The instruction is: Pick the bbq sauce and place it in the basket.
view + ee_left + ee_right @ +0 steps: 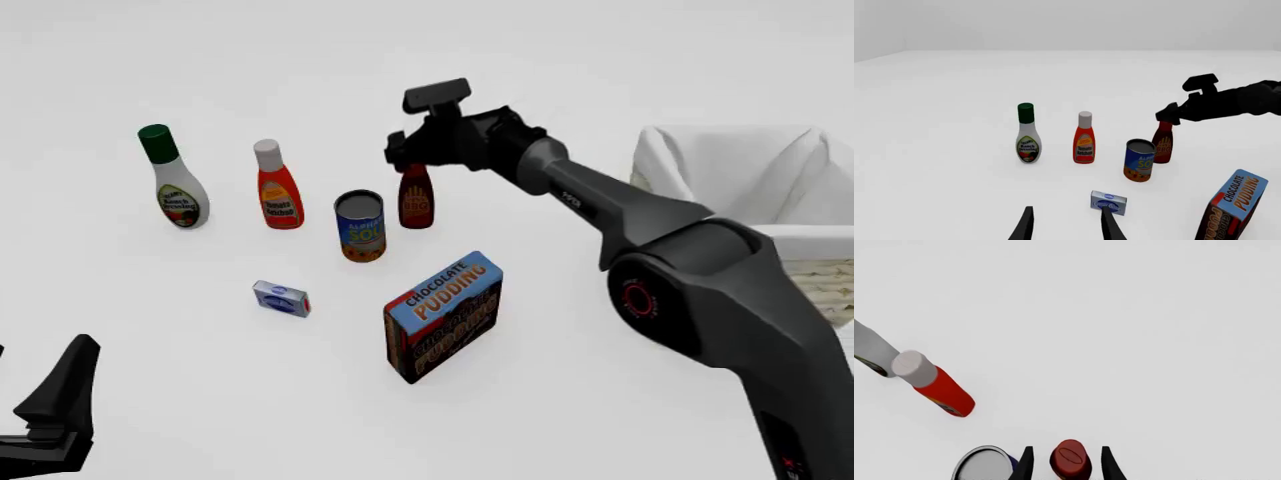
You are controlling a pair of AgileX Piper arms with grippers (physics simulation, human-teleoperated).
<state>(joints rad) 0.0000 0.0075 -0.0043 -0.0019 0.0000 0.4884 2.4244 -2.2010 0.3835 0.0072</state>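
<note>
The bbq sauce (pixel 415 205) is a small dark reddish-brown bottle with a red cap, standing upright behind a soup can. It also shows in the left wrist view as the bbq sauce (pixel 1162 144) and from above as the bbq sauce (pixel 1071 461). My right gripper (pixel 407 162) hovers at its cap. In its own view the right gripper (pixel 1067 455) is open, one finger on each side of the cap with a thin gap to both. The basket (pixel 814 270), wicker with a white cloth lining, sits at the right edge. My left gripper (pixel 1066 211) is open and holds nothing, low at the near left (pixel 54 410).
A white ranch bottle with green cap (pixel 172 180) and an orange-red ketchup bottle (pixel 276 188) stand left of the sauce. The soup can (pixel 359 226) is just in front of it. A chocolate pudding box (pixel 443 315) and a small blue-white box (pixel 282 298) lie nearer.
</note>
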